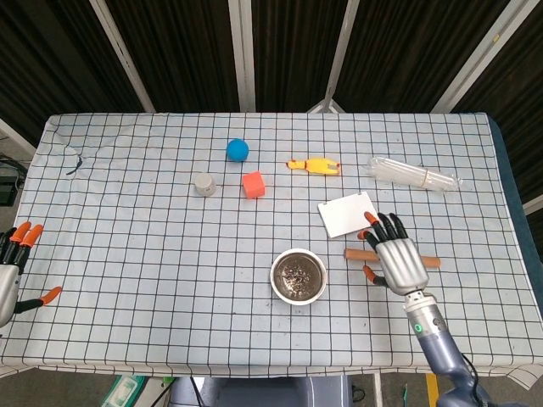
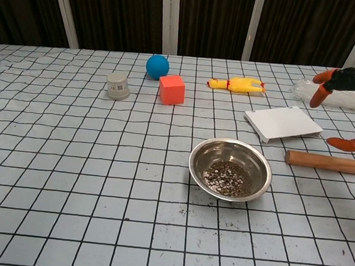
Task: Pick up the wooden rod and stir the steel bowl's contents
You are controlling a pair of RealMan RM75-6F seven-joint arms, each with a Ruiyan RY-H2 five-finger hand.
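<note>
The rod (image 1: 355, 253) lies flat on the table (image 1: 127, 212), at 3 o'clock from the bowl (image 1: 299, 275). The right hand (image 1: 395, 259) hovers over the rod's middle, fingers spread, holding nothing. The left hand (image 1: 10, 271) waits at the table's 9 o'clock edge, fingers apart, empty.
</note>
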